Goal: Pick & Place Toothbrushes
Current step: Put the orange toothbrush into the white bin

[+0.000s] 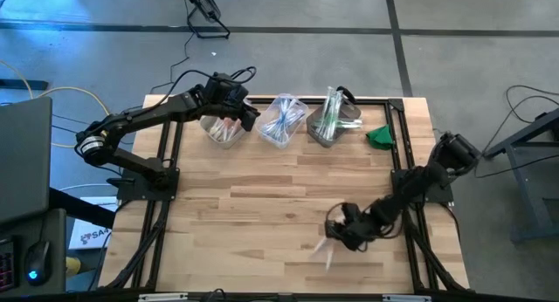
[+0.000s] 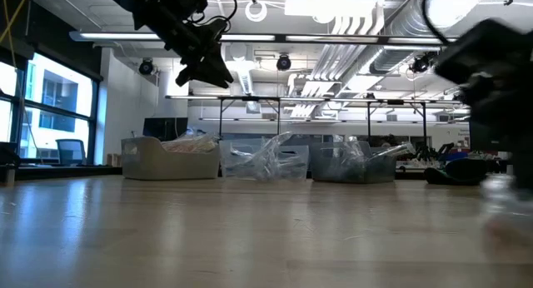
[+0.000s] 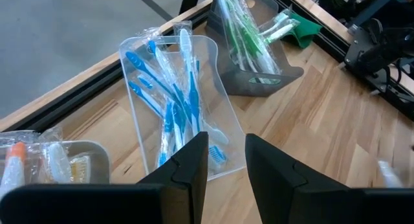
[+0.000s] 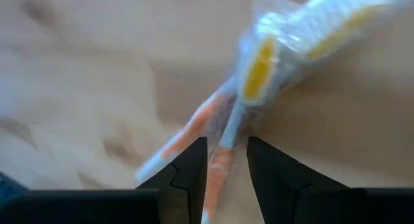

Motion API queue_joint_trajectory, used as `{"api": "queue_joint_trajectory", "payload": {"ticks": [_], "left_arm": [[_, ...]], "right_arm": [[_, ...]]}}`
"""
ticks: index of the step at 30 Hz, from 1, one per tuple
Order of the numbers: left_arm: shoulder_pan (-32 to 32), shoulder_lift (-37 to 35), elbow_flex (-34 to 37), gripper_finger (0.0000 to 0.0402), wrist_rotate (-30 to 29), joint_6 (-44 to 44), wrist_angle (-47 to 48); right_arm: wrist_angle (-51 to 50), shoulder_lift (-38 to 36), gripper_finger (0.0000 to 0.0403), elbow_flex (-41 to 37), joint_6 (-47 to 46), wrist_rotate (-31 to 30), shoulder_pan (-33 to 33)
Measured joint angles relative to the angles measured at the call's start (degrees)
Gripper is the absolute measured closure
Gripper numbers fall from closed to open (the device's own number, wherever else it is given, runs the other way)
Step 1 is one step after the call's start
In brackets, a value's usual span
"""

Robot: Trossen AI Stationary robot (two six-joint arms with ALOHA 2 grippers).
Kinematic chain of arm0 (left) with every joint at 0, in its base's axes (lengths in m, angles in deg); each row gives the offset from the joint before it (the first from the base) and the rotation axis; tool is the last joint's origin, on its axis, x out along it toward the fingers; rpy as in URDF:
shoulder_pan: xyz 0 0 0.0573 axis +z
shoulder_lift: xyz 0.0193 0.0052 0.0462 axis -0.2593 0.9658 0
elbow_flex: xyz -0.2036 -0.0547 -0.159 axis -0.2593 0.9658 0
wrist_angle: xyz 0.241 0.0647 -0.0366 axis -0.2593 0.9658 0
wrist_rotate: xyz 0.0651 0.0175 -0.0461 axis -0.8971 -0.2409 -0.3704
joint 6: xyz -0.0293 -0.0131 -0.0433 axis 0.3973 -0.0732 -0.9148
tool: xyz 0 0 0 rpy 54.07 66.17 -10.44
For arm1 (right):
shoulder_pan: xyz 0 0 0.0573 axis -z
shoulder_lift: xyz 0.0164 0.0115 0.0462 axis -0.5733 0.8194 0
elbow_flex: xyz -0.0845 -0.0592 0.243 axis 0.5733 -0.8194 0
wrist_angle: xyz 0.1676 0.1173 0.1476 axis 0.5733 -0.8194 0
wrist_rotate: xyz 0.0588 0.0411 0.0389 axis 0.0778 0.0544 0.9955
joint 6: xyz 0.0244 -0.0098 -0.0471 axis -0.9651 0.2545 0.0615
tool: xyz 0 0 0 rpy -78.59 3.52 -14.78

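Two wrapped toothbrushes [image 4: 259, 68] with orange handles lie crossed on the wooden table [image 1: 262, 206], near its front right. They show again as a pale shape, the toothbrushes [image 1: 325, 250]. My right gripper [image 4: 226, 162] points steeply down over them, open, one finger on either side of an orange handle [image 4: 218, 175]; no touch shows. My left gripper [image 3: 226, 166] hangs open and bare above the bins at the far edge, also seen as the left gripper [image 1: 249, 116]. Orange toothbrushes fill the beige bin [image 3: 52, 162], blue ones the clear bin [image 3: 171, 101], green ones the grey bin [image 3: 249, 49].
The three bins [image 1: 281, 120] stand in a row along the far edge. A small green object [image 1: 380, 136] lies right of the grey bin. A black frame [image 1: 397, 162] borders the table. The middle of the wooden top is bare.
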Motion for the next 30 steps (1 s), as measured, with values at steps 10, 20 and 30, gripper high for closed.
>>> {"api": "queue_joint_trajectory", "payload": {"ticks": [10,20,30], "left_arm": [[0.00,0.00,0.00,0.0303,-0.09,0.00,0.02],[0.00,0.00,0.00,0.0303,-0.07,0.00,0.00],[0.00,0.00,0.00,0.0303,-0.03,0.00,-0.92]], "right_arm": [[-6.13,-1.49,0.0298,0.07,16.53,4.62,13.39],[-8.87,-1.53,0.0360,-0.10,27.43,7.16,20.17],[-9.50,-3.70,0.0394,-0.24,31.44,6.74,20.53]]}}
